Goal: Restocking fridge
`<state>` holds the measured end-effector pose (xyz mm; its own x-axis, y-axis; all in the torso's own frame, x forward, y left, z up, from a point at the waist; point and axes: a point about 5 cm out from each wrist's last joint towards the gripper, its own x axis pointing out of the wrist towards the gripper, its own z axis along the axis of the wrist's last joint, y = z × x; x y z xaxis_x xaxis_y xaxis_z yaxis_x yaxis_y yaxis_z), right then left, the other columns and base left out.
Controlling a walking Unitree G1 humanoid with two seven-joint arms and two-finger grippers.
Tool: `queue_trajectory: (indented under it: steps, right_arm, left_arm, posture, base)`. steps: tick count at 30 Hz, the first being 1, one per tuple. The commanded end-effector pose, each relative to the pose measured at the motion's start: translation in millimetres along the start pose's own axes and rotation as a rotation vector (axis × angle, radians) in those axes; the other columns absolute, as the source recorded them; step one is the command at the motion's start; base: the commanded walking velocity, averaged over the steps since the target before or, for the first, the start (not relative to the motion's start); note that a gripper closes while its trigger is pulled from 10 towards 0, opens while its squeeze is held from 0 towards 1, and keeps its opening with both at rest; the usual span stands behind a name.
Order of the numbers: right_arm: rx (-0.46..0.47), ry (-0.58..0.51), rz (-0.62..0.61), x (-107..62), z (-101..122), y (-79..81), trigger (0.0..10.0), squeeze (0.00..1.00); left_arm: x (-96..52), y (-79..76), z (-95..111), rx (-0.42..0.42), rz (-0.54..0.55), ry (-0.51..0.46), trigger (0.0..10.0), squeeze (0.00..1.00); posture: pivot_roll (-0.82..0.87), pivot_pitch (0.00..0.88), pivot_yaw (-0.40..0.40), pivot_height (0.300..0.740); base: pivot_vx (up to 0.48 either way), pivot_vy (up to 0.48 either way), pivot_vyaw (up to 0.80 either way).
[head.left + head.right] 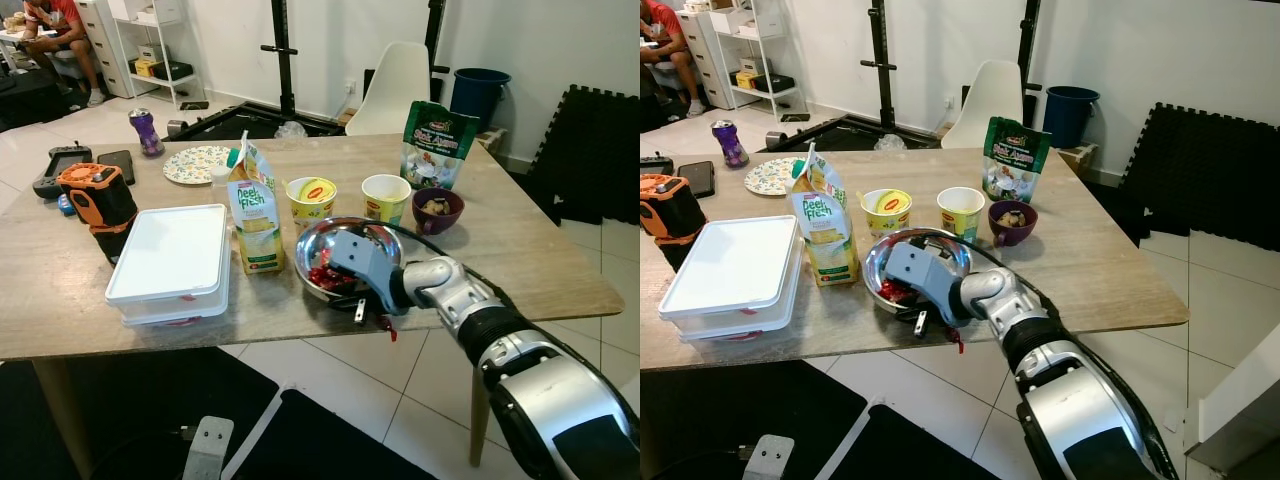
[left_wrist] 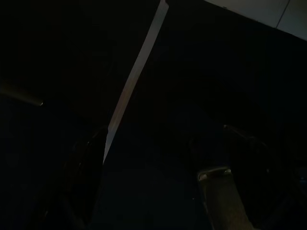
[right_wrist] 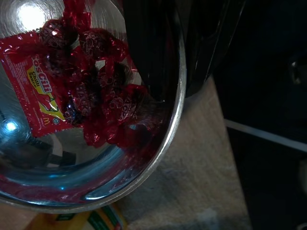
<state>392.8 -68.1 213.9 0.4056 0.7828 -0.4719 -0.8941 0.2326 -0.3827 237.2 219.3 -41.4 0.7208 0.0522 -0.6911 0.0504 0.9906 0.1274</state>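
A steel bowl of red-wrapped sweets and a chilli sauce sachet sits near the table's front edge, right of a Peel Fresh juice carton. My right gripper is at the bowl's near rim. In the right wrist view one black finger lies inside the bowl and the other outside, shut on the rim. Left of the carton lies a white lidded container. My left arm hangs low over a black floor mat; its fingers show dimly, apart, with nothing between them.
Behind the bowl stand two yellow noodle cups, a purple bowl and a green snack bag. A plate, a can and an orange tool lie left. A white chair stands beyond; a person sits far left.
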Motion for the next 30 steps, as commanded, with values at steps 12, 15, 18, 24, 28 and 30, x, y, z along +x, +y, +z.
queue_trajectory:
  steps: [12,15,18,24,28,30]
  right_arm:
    - [-0.002,-0.084,0.022,-38.8,1,-14.8,0.0,0.0]
    - [-0.005,-0.118,0.047,-51.2,4,-15.0,0.0,0.0]
    - [-0.002,-0.18,0.11,-60.8,11,-8.3,0.0,0.0]
    - [-0.032,-0.256,0.255,-76.3,20,14.1,0.0,0.0]
    - [-0.039,-0.307,0.413,-88.8,26,42.1,0.0,0.0]
    - [-0.039,-0.314,0.454,-92.5,28,49.3,0.0,0.0]
  left_arm:
    - [0.7,-1.5,-4,0.004,0.0,0.024,10.0,0.0]
    - [1.2,-1.1,-2,0.004,0.001,0.023,10.0,0.0]
    - [1.0,0.4,-3,0.004,0.002,0.024,10.0,0.0]
    - [0.6,0.1,-5,0.007,-0.001,0.027,10.0,0.0]
    - [0.3,0.9,-6,0.009,0.001,0.029,10.0,0.0]
    - [0.3,1.3,-6,0.01,0.002,0.03,10.0,0.0]
  posture:
    - [-0.03,0.13,0.021,0.74]
    - [-0.03,0.126,0.024,0.74]
    - [-0.04,0.123,0.028,0.74]
    - [-0.04,0.123,0.03,0.74]
    - [-0.04,0.122,0.032,0.74]
    - [-0.04,0.122,0.033,0.74]
  base:
    - [0.0,0.0,0.0]
    - [0.0,0.0,0.0]
    - [0.0,0.0,0.0]
    - [0.0,0.0,0.0]
    - [0.0,0.0,0.0]
    - [0.0,0.0,0.0]
